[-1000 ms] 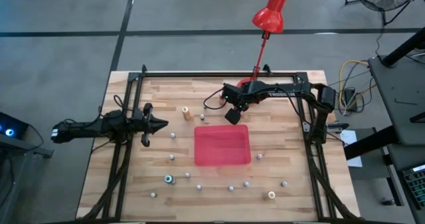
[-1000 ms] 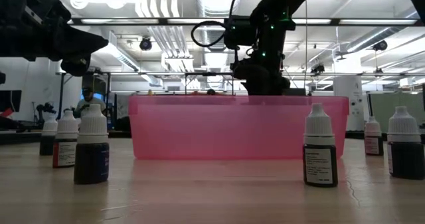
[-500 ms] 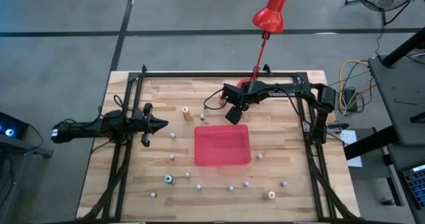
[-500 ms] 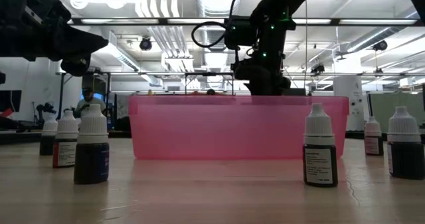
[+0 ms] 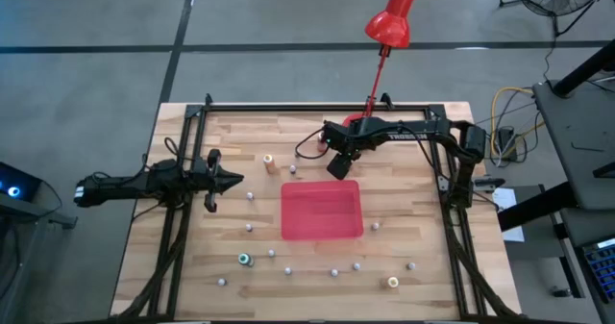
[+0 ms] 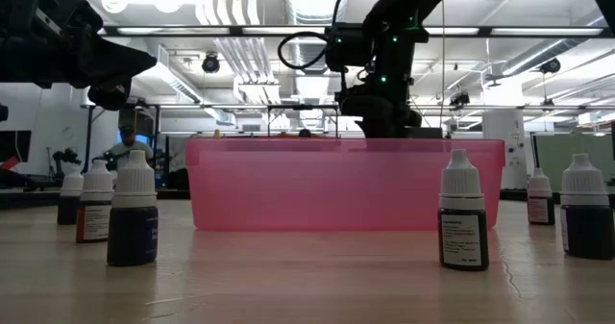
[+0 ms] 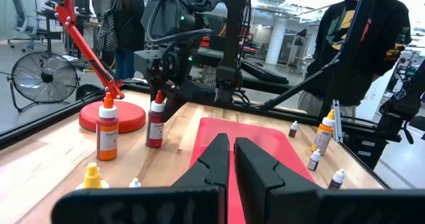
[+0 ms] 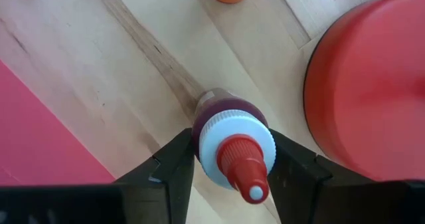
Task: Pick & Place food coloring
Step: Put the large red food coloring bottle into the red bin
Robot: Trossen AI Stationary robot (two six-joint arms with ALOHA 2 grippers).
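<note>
Right gripper point(image 8: 229, 161), upper centre of high view: fingers now closed against red-tipped bottle point(image 8: 232, 141) beside tray point(image 5: 322, 211), position unchanged; left gripper point(image 5: 233, 179) clenched, unmoved.

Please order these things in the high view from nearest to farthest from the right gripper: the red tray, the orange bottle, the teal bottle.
Measured from the right gripper:
1. red tray, just below the gripper in the picture, at the table's middle.
2. orange bottle, toward the left arm, near the far edge.
3. teal bottle, by the near edge, on the left arm's side.
</note>
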